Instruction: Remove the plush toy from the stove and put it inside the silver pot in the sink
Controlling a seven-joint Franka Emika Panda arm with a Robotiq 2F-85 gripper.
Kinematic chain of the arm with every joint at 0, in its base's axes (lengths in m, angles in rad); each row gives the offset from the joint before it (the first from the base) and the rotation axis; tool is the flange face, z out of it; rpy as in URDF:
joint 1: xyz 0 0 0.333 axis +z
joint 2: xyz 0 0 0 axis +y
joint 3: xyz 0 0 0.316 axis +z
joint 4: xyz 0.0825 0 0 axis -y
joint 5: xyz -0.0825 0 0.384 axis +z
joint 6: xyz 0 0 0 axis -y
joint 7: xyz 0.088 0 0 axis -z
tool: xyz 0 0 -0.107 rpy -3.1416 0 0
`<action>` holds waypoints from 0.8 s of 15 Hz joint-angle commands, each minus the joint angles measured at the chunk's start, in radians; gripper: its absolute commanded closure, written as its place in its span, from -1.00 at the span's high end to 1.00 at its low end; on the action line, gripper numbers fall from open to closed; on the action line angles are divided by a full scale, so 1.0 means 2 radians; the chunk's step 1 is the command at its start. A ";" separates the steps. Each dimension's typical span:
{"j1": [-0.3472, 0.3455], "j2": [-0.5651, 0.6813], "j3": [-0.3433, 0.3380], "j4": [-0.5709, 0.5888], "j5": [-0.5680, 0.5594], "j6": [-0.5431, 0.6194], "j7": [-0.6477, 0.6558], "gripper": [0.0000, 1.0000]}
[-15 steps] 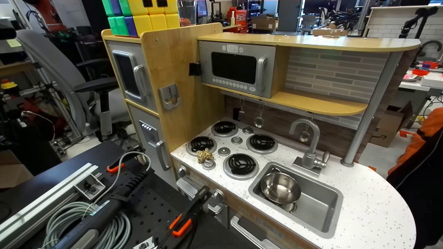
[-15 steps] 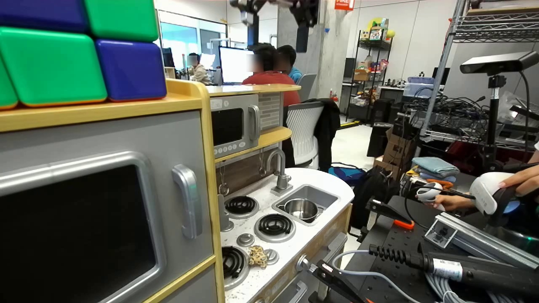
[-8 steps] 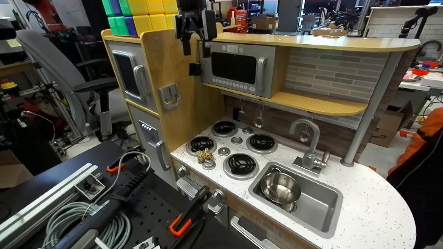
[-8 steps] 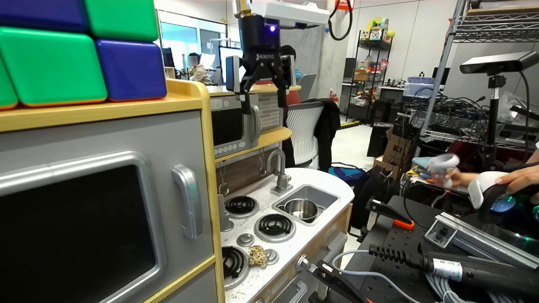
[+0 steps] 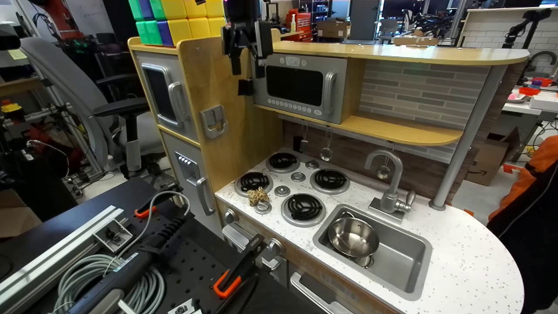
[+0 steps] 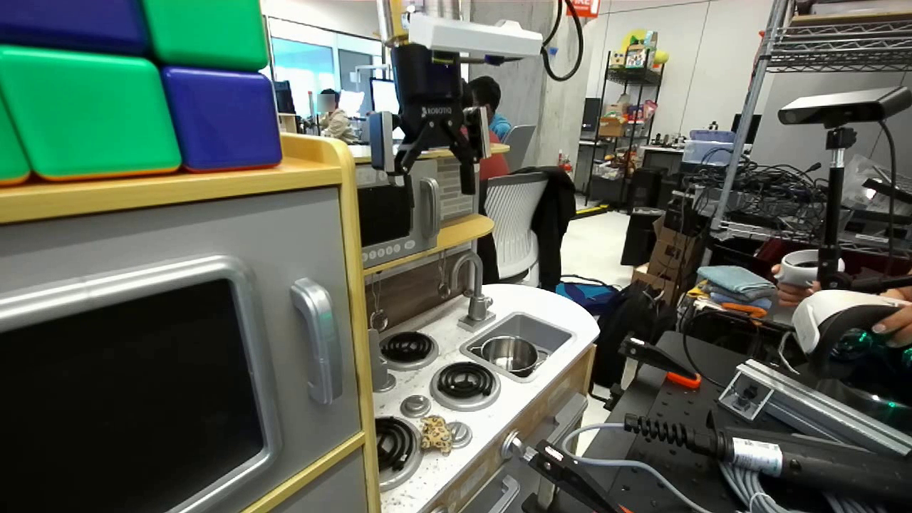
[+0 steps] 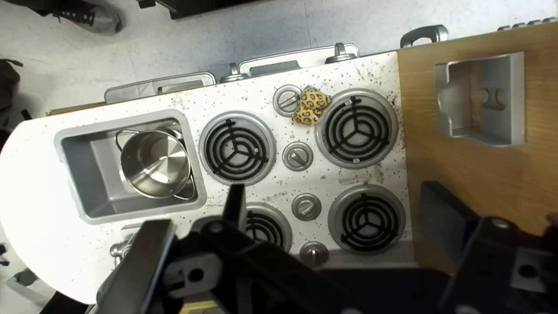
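- Toy (image 7: 311,106): on the stove (image 7: 322,187) between knob (image 7: 285,100) and burner (image 7: 356,133), upper middle of the wrist view.
- Pot (image 7: 155,163): in the sink (image 7: 89,174), same view's left.
- Pincer (image 6: 438,189): spread, upper centre in an exterior view.
- Faucet (image 5: 393,185): beside the sink.
- Blocks (image 5: 178,30): upper left, both exterior views.

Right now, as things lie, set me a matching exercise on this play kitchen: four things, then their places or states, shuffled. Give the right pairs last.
Things
1. leopard-print plush toy
2. wire-handled silver pot
3. pincer
4. curved faucet

Places and states
A. inside the sink
B. rising from the speckled counter
C. between a black burner and a control knob
D. open, holding nothing

Pairs: 1-C, 2-A, 3-D, 4-B
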 commanded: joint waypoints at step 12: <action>0.060 0.130 -0.055 -0.063 -0.036 0.163 0.024 1.00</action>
